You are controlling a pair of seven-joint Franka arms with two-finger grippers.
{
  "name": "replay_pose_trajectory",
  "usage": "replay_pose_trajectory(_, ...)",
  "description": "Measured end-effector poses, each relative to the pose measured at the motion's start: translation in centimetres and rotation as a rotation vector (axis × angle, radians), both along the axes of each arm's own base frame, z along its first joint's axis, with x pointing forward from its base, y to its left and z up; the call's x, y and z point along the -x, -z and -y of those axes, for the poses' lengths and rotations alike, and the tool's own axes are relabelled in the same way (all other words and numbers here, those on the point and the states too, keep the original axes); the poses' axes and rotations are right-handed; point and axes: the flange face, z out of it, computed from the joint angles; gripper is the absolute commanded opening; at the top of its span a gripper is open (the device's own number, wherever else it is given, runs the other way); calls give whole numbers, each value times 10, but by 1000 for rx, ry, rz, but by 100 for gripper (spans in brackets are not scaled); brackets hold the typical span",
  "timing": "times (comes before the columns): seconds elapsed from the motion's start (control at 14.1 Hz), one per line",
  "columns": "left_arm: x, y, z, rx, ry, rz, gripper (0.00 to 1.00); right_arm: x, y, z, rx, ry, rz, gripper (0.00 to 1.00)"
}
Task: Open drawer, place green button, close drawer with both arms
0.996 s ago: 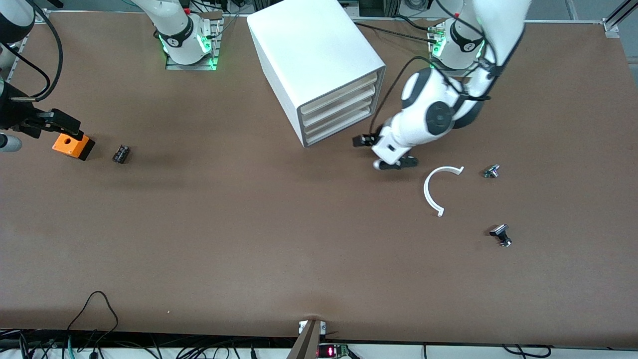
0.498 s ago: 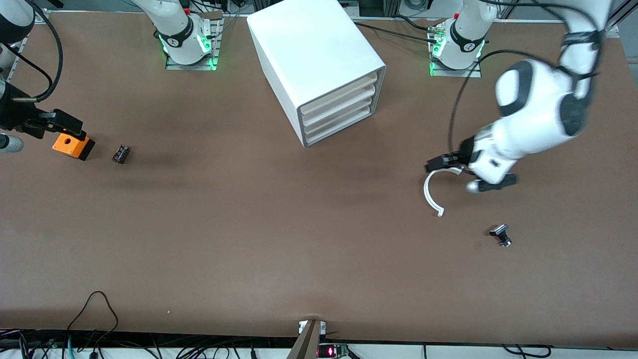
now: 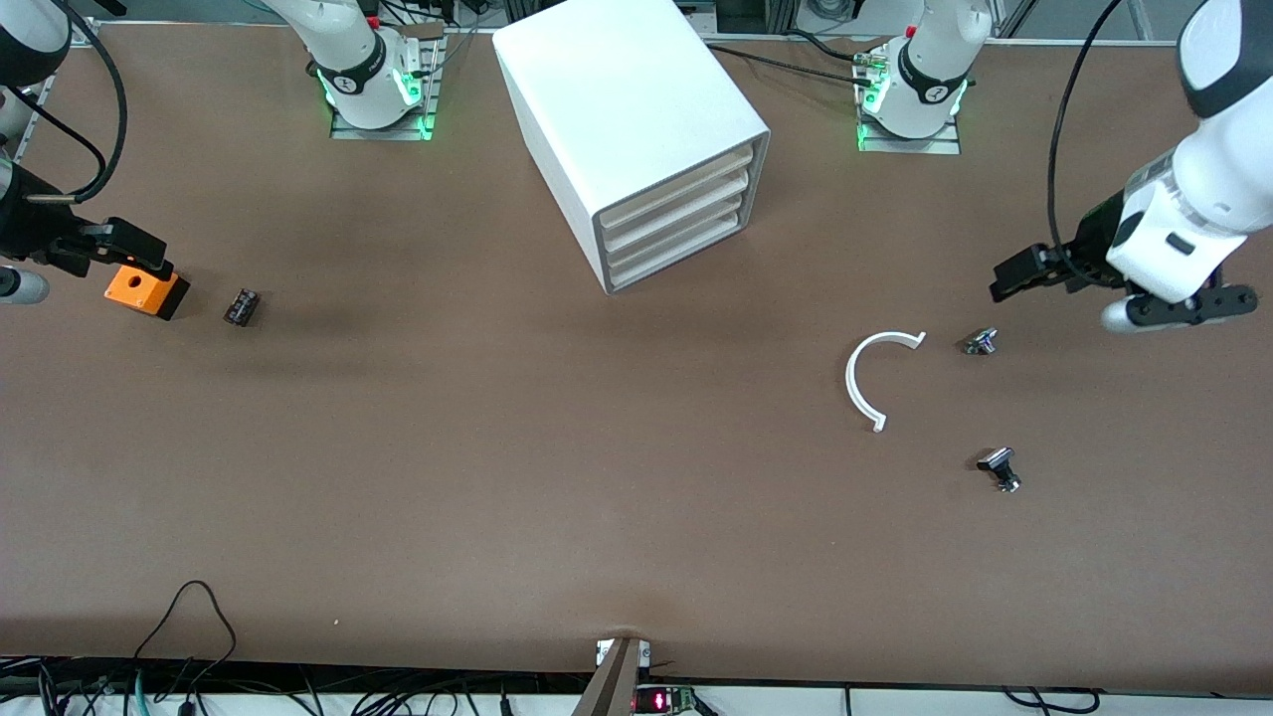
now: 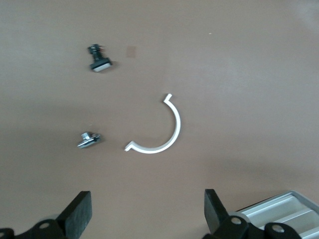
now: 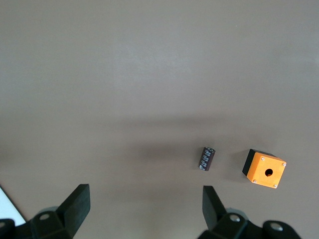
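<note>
Both grippers open and empty, drawer (image 3: 676, 254) shut.
Left gripper (image 3: 1034, 273) hangs over bench (image 3: 497, 447) past the cabinet (image 3: 636, 129); right gripper (image 3: 109, 247) over orange box (image 3: 145, 290). I risk grabbing the wrong small part: no green button in sight.

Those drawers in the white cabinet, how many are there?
4 drawers show, all shut, stacked in the white cabinet: the top drawer, the two middle drawers and the lowest drawer. The front view is too small to rule out one more.

High front camera facing the arms over the whole table (image 3: 497, 447), wrist cameras looking down at small patches of it
</note>
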Motion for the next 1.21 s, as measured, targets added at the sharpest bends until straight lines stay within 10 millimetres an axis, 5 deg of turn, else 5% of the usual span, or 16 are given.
replay_pose_trajectory(0.36, 16, -34, -13, -102, 13, 54, 99, 0, 0, -4, -1, -7, 0, 100)
replay_pose_trajectory(1.21, 8, -12, 3, -117, 110, -6, 99, 0, 0, -11, -1, -20, 0, 100)
